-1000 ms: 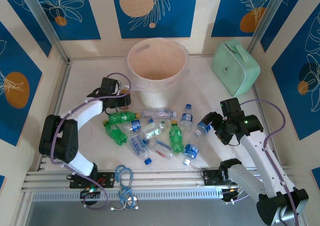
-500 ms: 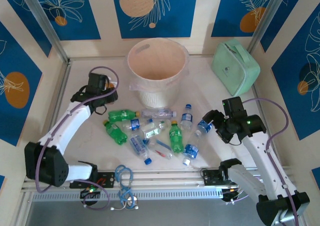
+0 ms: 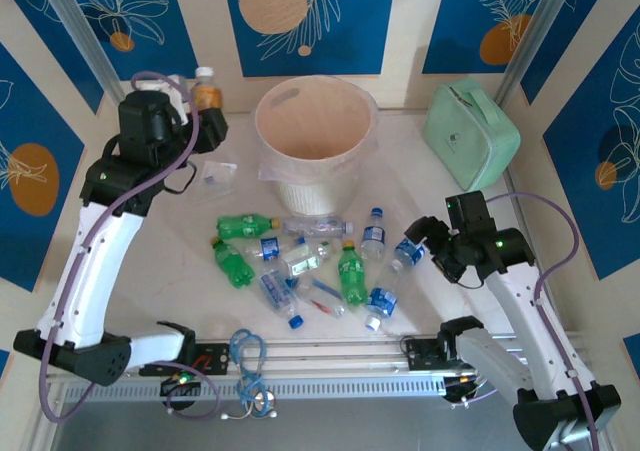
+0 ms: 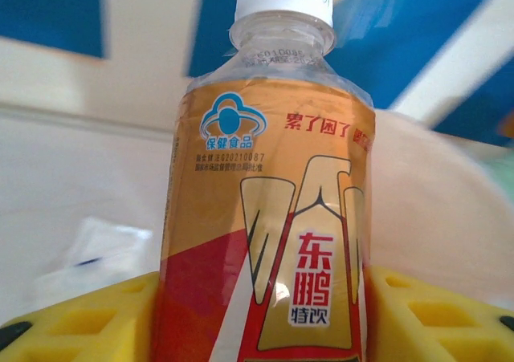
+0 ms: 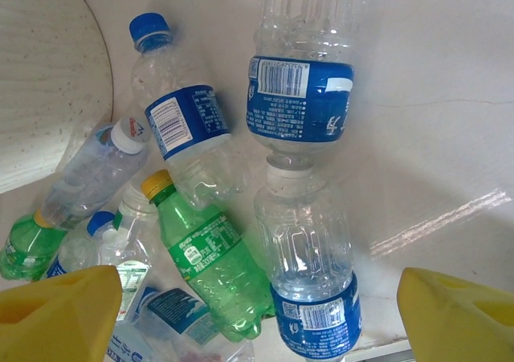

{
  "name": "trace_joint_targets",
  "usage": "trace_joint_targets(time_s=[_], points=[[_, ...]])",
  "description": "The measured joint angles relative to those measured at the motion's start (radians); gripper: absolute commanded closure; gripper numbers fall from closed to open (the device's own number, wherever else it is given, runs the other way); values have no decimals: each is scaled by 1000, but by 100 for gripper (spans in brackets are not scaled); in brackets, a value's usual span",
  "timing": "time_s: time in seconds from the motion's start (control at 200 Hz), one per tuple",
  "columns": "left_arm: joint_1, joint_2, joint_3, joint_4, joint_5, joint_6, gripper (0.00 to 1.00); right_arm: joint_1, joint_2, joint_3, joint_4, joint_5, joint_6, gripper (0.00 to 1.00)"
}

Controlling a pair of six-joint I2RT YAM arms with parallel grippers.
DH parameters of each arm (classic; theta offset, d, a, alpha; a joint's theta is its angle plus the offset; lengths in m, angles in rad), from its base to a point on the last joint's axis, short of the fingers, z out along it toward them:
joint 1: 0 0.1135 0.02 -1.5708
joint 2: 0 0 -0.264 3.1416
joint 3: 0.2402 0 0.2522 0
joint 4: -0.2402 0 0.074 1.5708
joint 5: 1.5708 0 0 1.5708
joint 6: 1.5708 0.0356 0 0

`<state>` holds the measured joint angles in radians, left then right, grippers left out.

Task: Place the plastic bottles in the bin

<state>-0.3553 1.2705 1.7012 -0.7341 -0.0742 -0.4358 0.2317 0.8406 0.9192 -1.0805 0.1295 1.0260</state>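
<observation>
**One bottle raised beside the bin, the rest lying in front**

Pale table [image 3: 170, 271], with a round white bin [image 3: 320, 136] at its far middle, mouth open, clear liner folded over the rim. No bottle visible inside, so probably early in the job. Right of the bin, a green case [image 3: 472, 136], tilted against the wall and no part of the work.

Left of the bin, about level with its rim: left gripper [image 3: 203, 119], clamped on an orange-labelled bottle [image 4: 265, 193]. Upright, white cap on top, pinched low on the label between yellow fingers [image 4: 88, 322]. Held high, most likely to clear the rim before a swing across to the mouth. Not yet over the opening.

In front of the bin, a heap of bottles [image 3: 300, 261], green ones and blue-labelled ones, all lying down, several touching or crossed.

Right-front of the bin, at the heap's edge: right gripper [image 5: 261, 314], fingers spread wide. Hovering well above a blue-labelled bottle [image 5: 303, 242], seemingly to take it across the body. Second blue-labelled bottle [image 5: 297, 97] end to end against it and a green bottle [image 5: 209, 258] alongside, so some risk of nudging neighbours on closing.

Left-front of the bin, a small clear bag [image 3: 218, 176], flat on the table, best left alone.
</observation>
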Motion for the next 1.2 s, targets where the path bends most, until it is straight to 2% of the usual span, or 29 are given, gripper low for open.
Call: trace_joint_targets(time_s=[0.165, 0.315, 0.805, 0.89, 1.015, 1.2], points=[[-98, 147, 179, -9, 134, 50, 43, 24, 0, 0, 11, 0, 4, 11], [-164, 243, 230, -13, 198, 79, 44, 48, 0, 0, 18, -1, 9, 11], [-193, 385, 235, -18, 226, 79, 43, 116, 18, 0, 23, 2, 34, 11], [-193, 417, 235, -22, 213, 80, 40, 116, 26, 0, 21, 8, 33, 11], [-193, 454, 235, -27, 197, 86, 28, 104, 64, 7, -3, 28, 26, 11], [-196, 459, 239, -14, 191, 78, 15, 23, 154, 18, -42, 46, -29, 10]])
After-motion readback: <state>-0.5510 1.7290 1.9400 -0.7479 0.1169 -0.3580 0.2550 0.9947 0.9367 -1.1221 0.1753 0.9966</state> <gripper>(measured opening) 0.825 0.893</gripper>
